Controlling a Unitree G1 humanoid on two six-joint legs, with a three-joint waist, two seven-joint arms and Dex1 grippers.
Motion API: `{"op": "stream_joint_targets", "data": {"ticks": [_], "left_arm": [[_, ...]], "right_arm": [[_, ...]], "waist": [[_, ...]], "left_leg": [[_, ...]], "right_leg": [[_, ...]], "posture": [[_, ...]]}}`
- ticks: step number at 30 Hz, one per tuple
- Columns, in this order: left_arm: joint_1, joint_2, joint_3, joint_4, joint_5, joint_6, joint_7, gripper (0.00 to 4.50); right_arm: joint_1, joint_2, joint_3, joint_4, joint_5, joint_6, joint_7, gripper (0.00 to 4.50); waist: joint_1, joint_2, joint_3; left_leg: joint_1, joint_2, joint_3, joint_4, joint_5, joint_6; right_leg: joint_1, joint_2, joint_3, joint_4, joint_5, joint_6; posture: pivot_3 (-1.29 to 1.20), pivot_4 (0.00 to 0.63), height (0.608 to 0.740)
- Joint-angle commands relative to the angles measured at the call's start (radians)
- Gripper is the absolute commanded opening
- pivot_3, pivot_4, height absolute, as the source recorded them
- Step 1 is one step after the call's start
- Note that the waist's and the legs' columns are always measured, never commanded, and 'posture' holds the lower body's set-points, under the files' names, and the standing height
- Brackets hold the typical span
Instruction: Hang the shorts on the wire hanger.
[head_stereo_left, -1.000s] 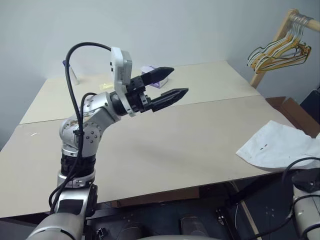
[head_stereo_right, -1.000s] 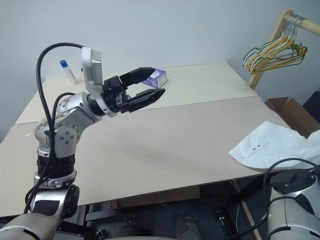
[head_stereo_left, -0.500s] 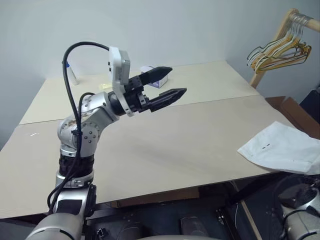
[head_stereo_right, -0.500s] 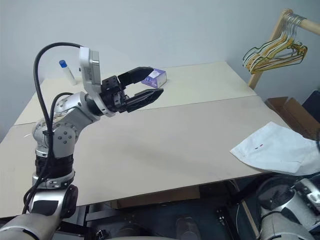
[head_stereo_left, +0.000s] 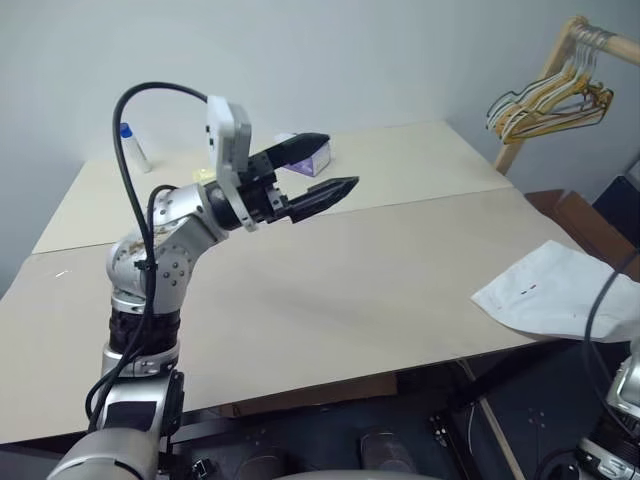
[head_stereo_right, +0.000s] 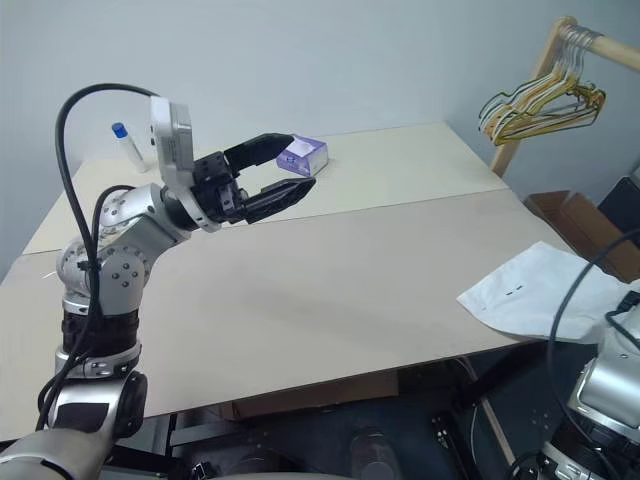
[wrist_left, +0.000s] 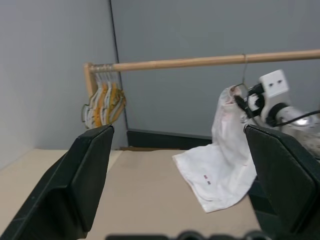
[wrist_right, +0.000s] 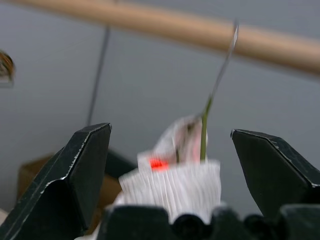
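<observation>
Looking along the R wrist cam first: the right gripper (wrist_right: 170, 165) has its jaws wide apart w/ nothing between them. Just past them I see the gathered waistband of the shorts (wrist_right: 172, 187), white w/ a pink tint and a red tag, and the thin shank of the wire hanger (wrist_right: 214, 97) rising out of the waistband to the wooden rail (wrist_right: 280, 47), hook over it.

From the L wrist cam the shorts (wrist_left: 220, 170) hang from that hanger, top bunched at the wire, lower part draped down onto the table's far corner. The right gripper (wrist_left: 241, 102) sits just beside the waistband, not clamped on it.

In the head views the left gripper (head_stereo_left: 325, 170) hovers above the table (head_stereo_left: 330, 290), jaws apart, empty, pointing to the R. The spread part of the shorts (head_stereo_left: 560, 295) lies at the table's R edge.

Farther back: purple tissue box (head_stereo_right: 302, 153) behind the L fingers, a small bottle w/ blue cap (head_stereo_right: 124, 142) by the wall, and a bunch of yellow/green striped hangers (head_stereo_left: 545, 100) on the rack end.

Vs 1 s ago: R arm has lifted a bit, its silver links and cable still in the lower-R corner of the head views. L arm has barely shifted. Shorts on the table look unchanged.
</observation>
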Motion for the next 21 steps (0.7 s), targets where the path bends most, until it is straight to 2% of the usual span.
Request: {"op": "stream_joint_targets", "data": {"ticks": [1,5,10,14,18,21], "left_arm": [[0.047,0.045,0.02,-0.008,0.039,-0.026,-0.002,4.5],[0.119,0.094,0.022,-0.049,0.048,-0.021,-0.02,4.5],[0.216,0.167,0.043,-0.116,0.042,-0.017,-0.054,4.5],[0.311,0.233,0.057,-0.17,0.068,-0.034,-0.066,4.5],[0.4,0.291,0.081,-0.208,0.065,-0.018,-0.081,4.5],[0.448,0.3,0.085,-0.219,0.088,-0.044,-0.068,4.5]], "right_arm": [[-0.013,-0.029,0.087,-0.147,0.152,-0.079,0.19,4.47],[-0.078,-0.091,0.184,-0.178,0.385,0.023,0.451,4.47],[-0.197,-0.191,0.351,-0.11,0.582,0.181,0.765,4.47],[-0.269,-0.254,0.511,-0.015,0.583,0.174,0.989,4.47],[-0.331,-0.239,0.62,0.097,0.533,0.115,1.092,4.47],[-0.35,-0.224,0.659,0.13,0.514,0.09,1.132,4.47]], "waist": [[-0.007,0.0,0.0],[-0.008,-0.002,0.001],[0.025,-0.007,0.004],[0.07,-0.009,0.006],[0.119,-0.013,0.009],[0.161,-0.015,0.011]], "left_leg": [[0.001,0.0,0.0,0.0,0.0,0.0],[0.002,0.002,0.0,0.0,0.0,0.0],[0.001,0.003,-0.001,0.0,0.0,0.0],[0.001,0.004,-0.001,-0.002,0.0,0.0],[0.001,0.004,-0.001,-0.002,0.0,0.0],[0.001,0.005,-0.001,-0.002,0.0,0.0]], "right_leg": [[0.0,0.001,0.0,0.0,0.0,0.0],[0.002,0.003,0.001,0.0,0.001,0.0],[0.001,0.003,0.0,-0.002,0.002,-0.001],[-0.001,0.003,-0.001,-0.002,0.002,-0.002],[-0.002,0.004,-0.001,-0.002,0.003,-0.003],[-0.003,0.003,-0.002,-0.002,0.003,-0.004]], "posture": [[-0.15,0.005,0.74],[-0.11,0.006,0.74],[-0.04,0.005,0.74],[0.02,0.008,0.74],[0.06,0.012,0.74],[0.08,0.014,0.74]]}}
